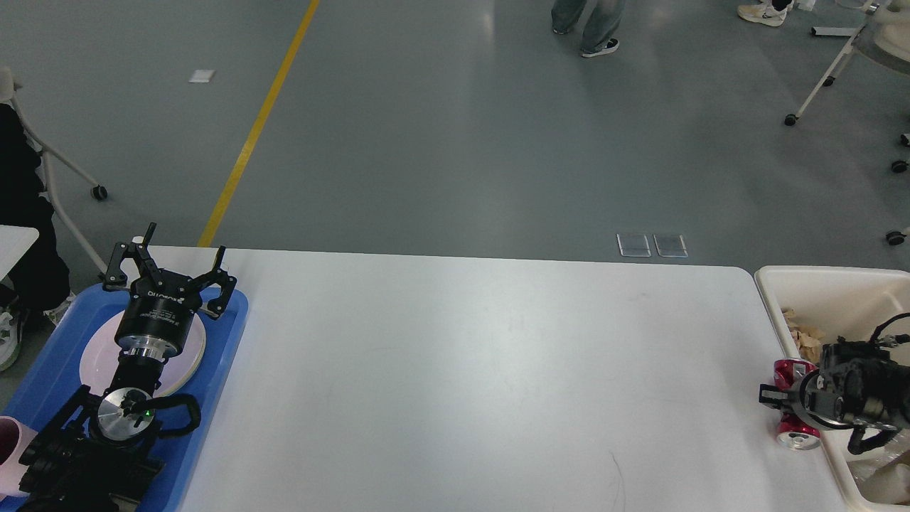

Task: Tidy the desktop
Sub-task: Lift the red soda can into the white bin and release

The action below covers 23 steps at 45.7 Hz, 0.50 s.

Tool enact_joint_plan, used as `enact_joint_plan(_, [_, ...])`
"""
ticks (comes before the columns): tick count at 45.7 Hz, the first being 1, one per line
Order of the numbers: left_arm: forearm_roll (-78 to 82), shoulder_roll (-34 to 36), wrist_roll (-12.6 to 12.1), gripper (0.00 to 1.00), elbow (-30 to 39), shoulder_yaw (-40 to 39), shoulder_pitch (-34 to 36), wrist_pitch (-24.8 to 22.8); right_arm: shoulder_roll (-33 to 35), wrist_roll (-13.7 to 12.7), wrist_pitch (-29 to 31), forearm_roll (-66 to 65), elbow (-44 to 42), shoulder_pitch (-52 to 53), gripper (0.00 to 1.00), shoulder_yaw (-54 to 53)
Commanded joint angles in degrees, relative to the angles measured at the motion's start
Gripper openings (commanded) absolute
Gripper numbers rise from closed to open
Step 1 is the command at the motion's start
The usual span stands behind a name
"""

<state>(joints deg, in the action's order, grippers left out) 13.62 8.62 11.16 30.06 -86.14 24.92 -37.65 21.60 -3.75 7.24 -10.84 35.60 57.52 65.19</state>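
Head view, near to far. At the near right, the red can (795, 427) lies on its side at the right edge of the desktop (469, 370), its silver end turned toward the viewer and its long axis running near to far. It lies just beside the wall of the cream bin (775, 302), which stands to its right and holds pale scraps. The right gripper (771, 397) sits over the can's upper side, seen dark and nearly end-on; whether it clasps the can cannot be told. The right arm is by far the nearer; a short carry rightward over the rim would likely drop the can in. At the near left, the left gripper (170, 274) hangs above the white plate (96, 363) in the blue tray (43, 377), fingers spread and holding nothing. The middle of the desktop bears no objects.
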Motion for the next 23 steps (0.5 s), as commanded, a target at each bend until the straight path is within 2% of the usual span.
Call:
enact_joint_plan(1, [0.1,0.0,0.0,0.96,0.0,0.0,0.0,0.0,0.6,-0.6,1.1,0.9,1.6,1.8,0.0,-0.3])
enact_joint_plan(8, [0.1,0.0,0.0,0.96,0.0,0.0,0.0,-0.1,4.0,-0.5,5.7,0.9,6.8,7.3,0.0,-0.3])
enact_joint_plan(14, [0.0,0.0,0.0,0.96,0.0,0.0,0.0,-0.1,8.8,-0.5,9.4,0.9,15.2,16.2,0.0,0.1])
enact_joint_plan(23, [0.0,0.0,0.0,0.96,0.0,0.0,0.0,-0.1,15.0,-0.6,23.1,0.9,26.0,33.8,0.0,2.8])
